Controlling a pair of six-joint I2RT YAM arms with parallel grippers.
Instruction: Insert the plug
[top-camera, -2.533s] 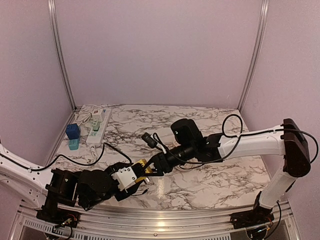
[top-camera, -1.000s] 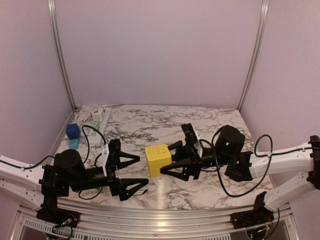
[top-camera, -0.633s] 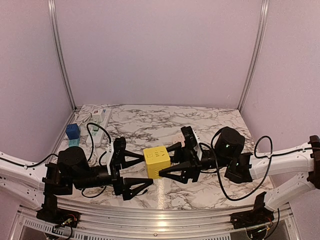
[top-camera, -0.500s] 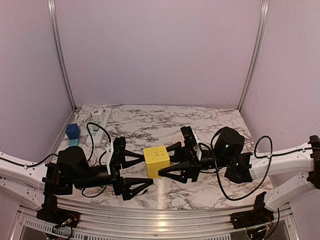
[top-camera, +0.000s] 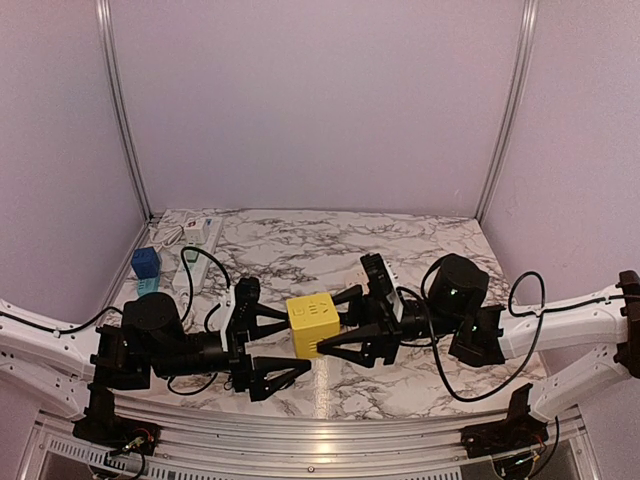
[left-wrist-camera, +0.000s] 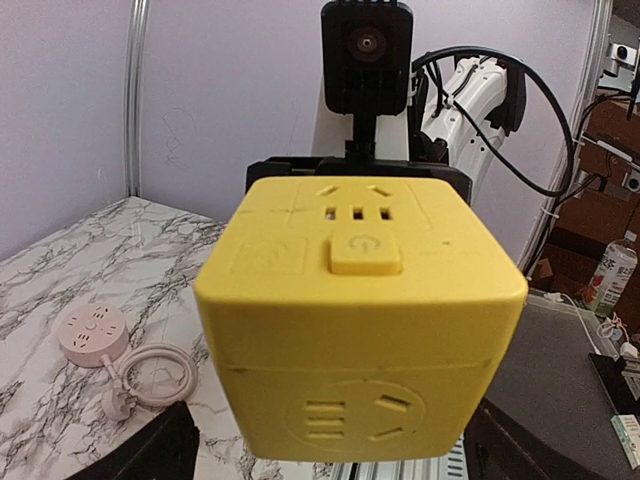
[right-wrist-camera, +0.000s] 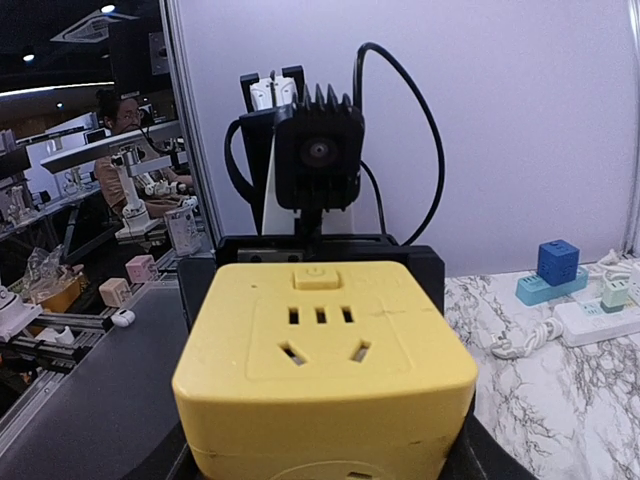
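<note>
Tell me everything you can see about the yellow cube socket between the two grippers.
The yellow cube socket is a smooth plastic block with rounded edges and a seam around its body. Several faces carry outlet slots, and one also has a raised square button. No plug shows in any visible outlet. It sits roughly level over the middle of the table, apparently lifted off the marble. The right gripper clamps it from one side. The left gripper faces its other side, jaws wide open.
</note>
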